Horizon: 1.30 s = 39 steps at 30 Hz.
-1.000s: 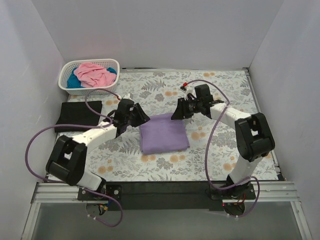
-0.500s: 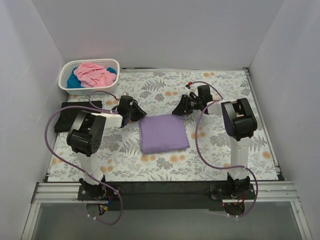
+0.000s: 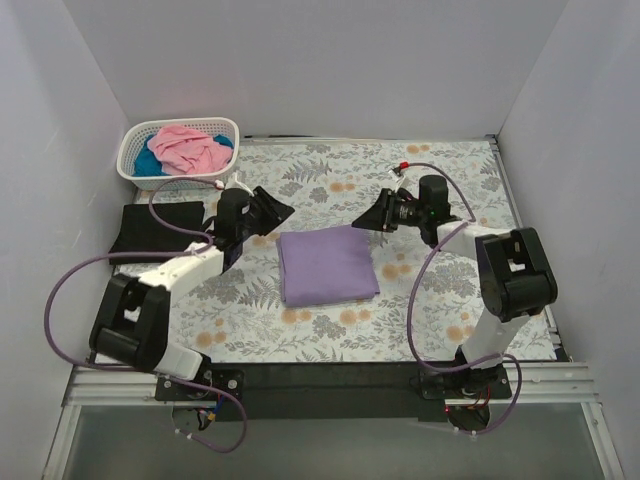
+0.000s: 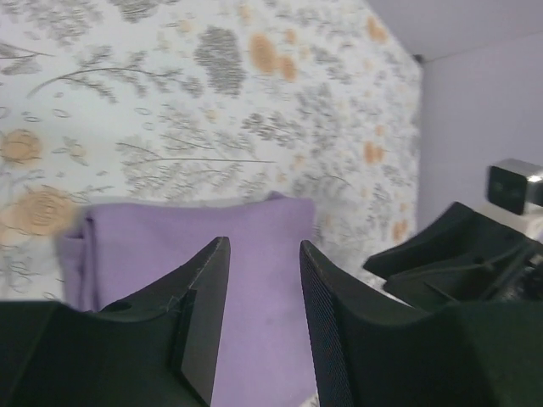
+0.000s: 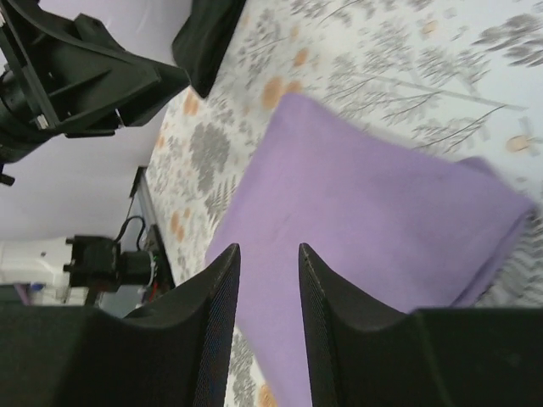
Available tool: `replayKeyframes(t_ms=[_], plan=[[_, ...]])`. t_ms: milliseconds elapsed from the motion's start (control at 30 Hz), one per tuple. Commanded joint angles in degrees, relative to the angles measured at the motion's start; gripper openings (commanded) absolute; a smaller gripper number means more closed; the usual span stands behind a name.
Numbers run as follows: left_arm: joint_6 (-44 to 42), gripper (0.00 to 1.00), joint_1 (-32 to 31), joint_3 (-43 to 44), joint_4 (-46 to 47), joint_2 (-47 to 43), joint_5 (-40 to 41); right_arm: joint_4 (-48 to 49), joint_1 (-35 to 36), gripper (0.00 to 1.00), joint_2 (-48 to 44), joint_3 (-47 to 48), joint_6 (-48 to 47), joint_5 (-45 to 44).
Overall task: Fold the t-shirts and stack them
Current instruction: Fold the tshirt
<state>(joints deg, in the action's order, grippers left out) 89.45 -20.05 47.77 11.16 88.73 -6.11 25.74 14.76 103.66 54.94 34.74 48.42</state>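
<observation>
The lavender t-shirt lies folded into a flat rectangle on the floral cloth at the table's middle. My left gripper hovers just off its far-left corner, open, with nothing between the fingers. My right gripper hovers off the far-right corner, also open and holding nothing. In the left wrist view the left gripper points over the lavender t-shirt. The right gripper frames the lavender t-shirt in the right wrist view. A folded black t-shirt lies at the left. Pink and teal t-shirts sit crumpled in the basket.
The white lattice basket stands at the back left corner. White walls close in the left, back and right sides. Purple cables loop from both arms over the cloth. The two grippers face each other across the lavender t-shirt's far edge.
Both grippers have drawn back a little from the lavender t-shirt's far corners, the left toward the back and the right toward the right. The t-shirt lies unchanged.
</observation>
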Motion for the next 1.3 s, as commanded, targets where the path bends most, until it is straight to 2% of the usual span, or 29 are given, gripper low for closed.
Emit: replayKeyframes(t_ms=[0, 167, 400, 567, 700, 800, 900, 1067, 1167, 1267], plan=[[1.25, 0.38, -3.23, -6.43, -0.69, -10.91, -2.59, 8.44, 1.05, 0.41, -5.56, -7.1, 5.5, 4.57], [4.94, 0.37, -8.5, -16.73, -0.96, -19.2, -3.47, 15.47, 3.43, 0.41, -11.98, -21.68, 8.06, 4.84], [11.88, 0.32, -10.8, -28.07, -0.26, -21.14, -4.17, 24.8, 3.96, 0.41, -6.99, -32.25, 8.24, 5.89], [17.15, 0.27, -10.8, -35.62, -0.78, -25.08, -3.04, 26.82, 3.25, 0.39, -3.02, -34.89, 7.01, 5.37], [16.82, 0.27, -10.8, -35.82, -7.27, -35.69, 1.09, 26.56, 3.17, 0.39, -7.31, -35.16, 7.79, 5.01], [15.85, 0.27, -10.62, -33.54, -10.09, -38.89, 3.29, 26.38, 3.34, 0.39, -9.87, -34.2, 9.55, 5.54], [14.35, 0.28, -10.44, -29.77, -8.89, -38.02, 2.86, 26.47, 4.92, 0.39, -12.07, -32.71, 11.3, 5.63], [12.24, 0.28, -10.36, -24.22, -4.31, -25.4, -0.12, 26.82, 12.12, 0.38, -11.37, -28.14, 13.95, 2.74], [13.29, 0.25, -10.36, -23.16, -0.27, -19.85, -4.25, 29.44, 16.08, 0.39, -8.65, -24.71, 16.49, 1.15], [14.43, 0.25, -11.15, -25.08, 1.32, -18.94, -4.88, 34.1, 18.19, 0.38, -4.0, -23.12, 20.26, 0.01]])
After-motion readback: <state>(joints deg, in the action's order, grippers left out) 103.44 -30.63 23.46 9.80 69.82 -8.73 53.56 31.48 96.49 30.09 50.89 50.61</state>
